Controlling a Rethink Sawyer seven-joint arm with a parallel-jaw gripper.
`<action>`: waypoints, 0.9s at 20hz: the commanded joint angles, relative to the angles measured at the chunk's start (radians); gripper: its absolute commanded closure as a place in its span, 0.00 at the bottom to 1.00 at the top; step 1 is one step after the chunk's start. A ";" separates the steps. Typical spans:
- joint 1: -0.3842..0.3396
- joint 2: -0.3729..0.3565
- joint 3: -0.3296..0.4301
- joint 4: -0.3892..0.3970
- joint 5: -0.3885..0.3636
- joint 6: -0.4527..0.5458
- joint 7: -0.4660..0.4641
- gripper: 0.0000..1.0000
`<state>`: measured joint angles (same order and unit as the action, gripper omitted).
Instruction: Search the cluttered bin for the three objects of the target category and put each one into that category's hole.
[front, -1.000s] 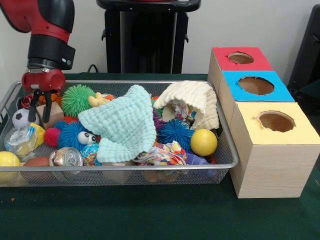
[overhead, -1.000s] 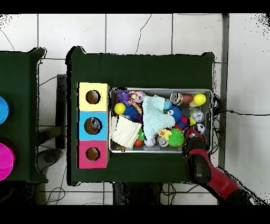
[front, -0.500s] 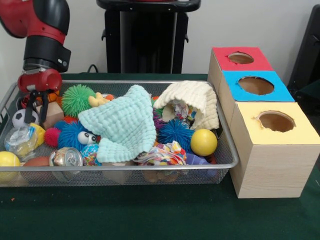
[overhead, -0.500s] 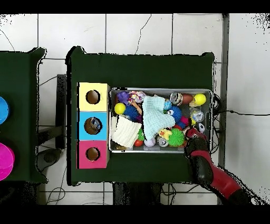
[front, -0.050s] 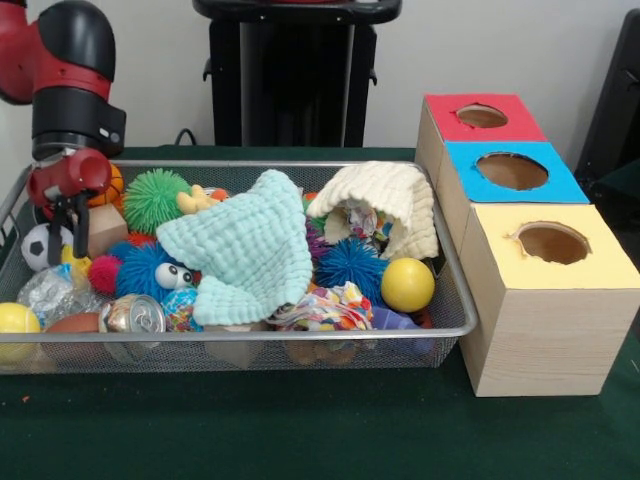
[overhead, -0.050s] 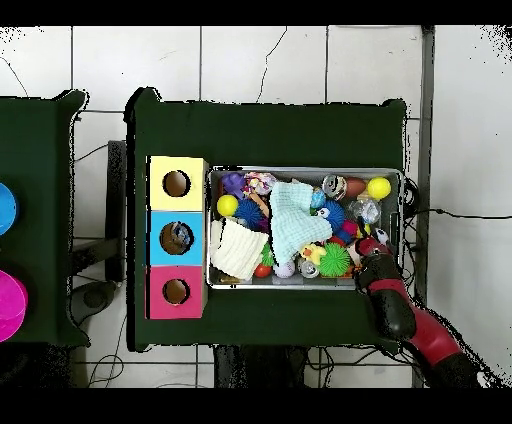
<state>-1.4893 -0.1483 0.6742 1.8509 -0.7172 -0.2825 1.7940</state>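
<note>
The gripper (front, -0.050s: 67, 236) hangs over the wire bin's (front, -0.050s: 455, 300) left end, jaws slightly apart, holding nothing, above a soccer ball (front, -0.050s: 40, 243). The three-holed box (front, -0.050s: 520, 310) stands lengthwise along the bin's right end, holes facing up, on the green worktop (front, -0.050s: 300, 420).

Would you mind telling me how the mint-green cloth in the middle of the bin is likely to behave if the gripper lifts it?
The mint-green cloth lies draped and crumpled over the toys, so it would probably flop and hang. It looks light. Its folds touch the blue spiky ball, which it might drag along.
</note>
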 joint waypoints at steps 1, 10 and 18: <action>-0.085 0.143 0.202 -0.147 -0.015 0.269 0.027 0.00; -0.075 0.164 0.156 -0.139 0.026 0.348 0.011 0.00; -0.016 0.143 0.114 -0.204 0.053 0.360 0.021 0.00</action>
<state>-1.5968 -0.0557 0.7948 1.8290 -0.7088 -0.0738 1.7939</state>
